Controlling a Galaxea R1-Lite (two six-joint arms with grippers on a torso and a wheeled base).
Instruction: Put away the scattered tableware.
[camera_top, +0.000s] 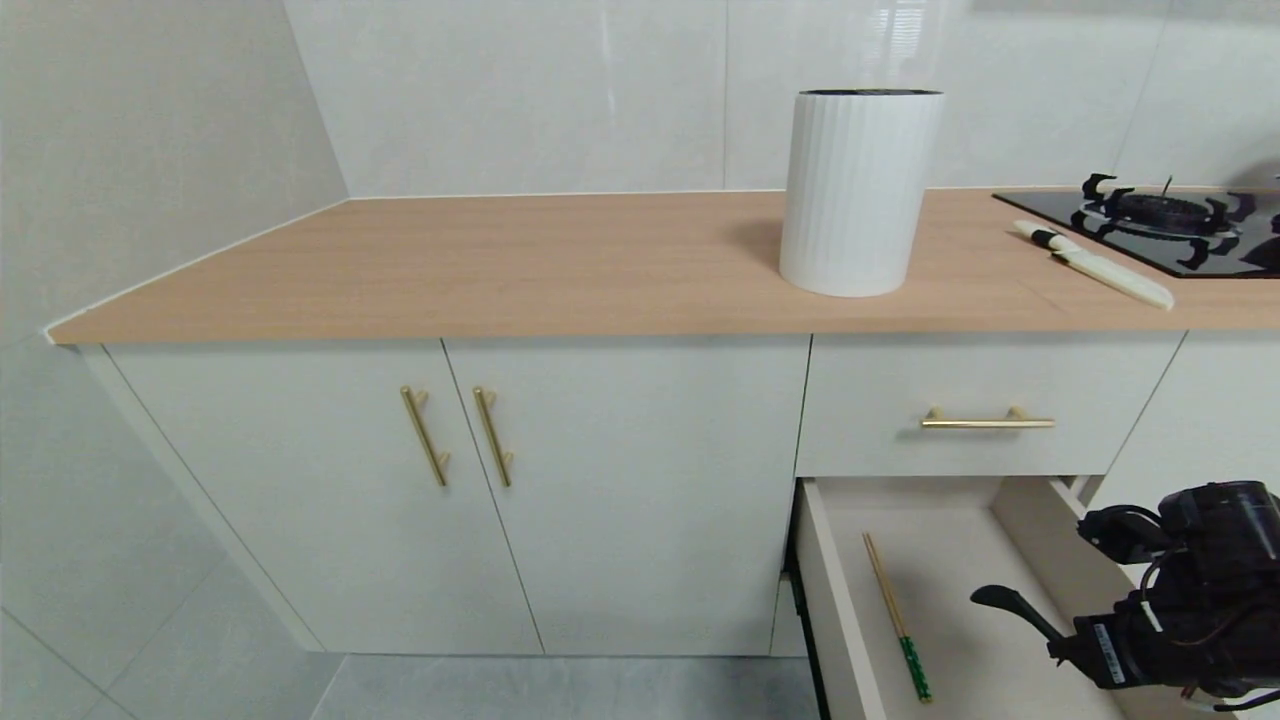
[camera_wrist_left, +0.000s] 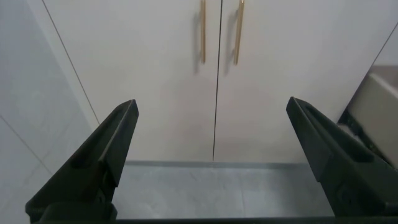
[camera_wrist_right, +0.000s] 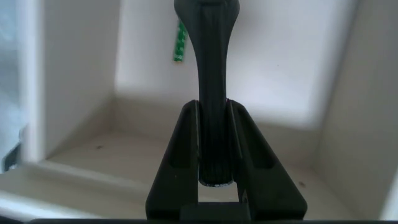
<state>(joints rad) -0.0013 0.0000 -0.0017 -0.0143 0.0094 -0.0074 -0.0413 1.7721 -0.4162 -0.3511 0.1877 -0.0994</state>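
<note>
The right gripper is clamped on the handle of a slim black plastic utensil, whose working end I cannot make out. It hangs at about 5 o'clock in the head view, over the open white drawer, its free end pointing toward 10 o'clock. On the drawer floor, at 9 o'clock of that tip and apart from it, lies a pair of wooden chopsticks with green ends. The left gripper holds nothing, its jaws spread wide, and faces the white cabinet doors with brass bar handles. On the pale wooden countertop a cream-handled knife with a pale blade lies at 3 o'clock of the tall white ribbed cylindrical holder, just beside the black gas hob, so the task looks partly done. I judge three risks: released from this height, the utensil could bounce or land across the chopsticks; brought in low, its tip could snag the drawer wall; and the knife, lying flat, offers little to grip and may skid toward the hob.
</note>
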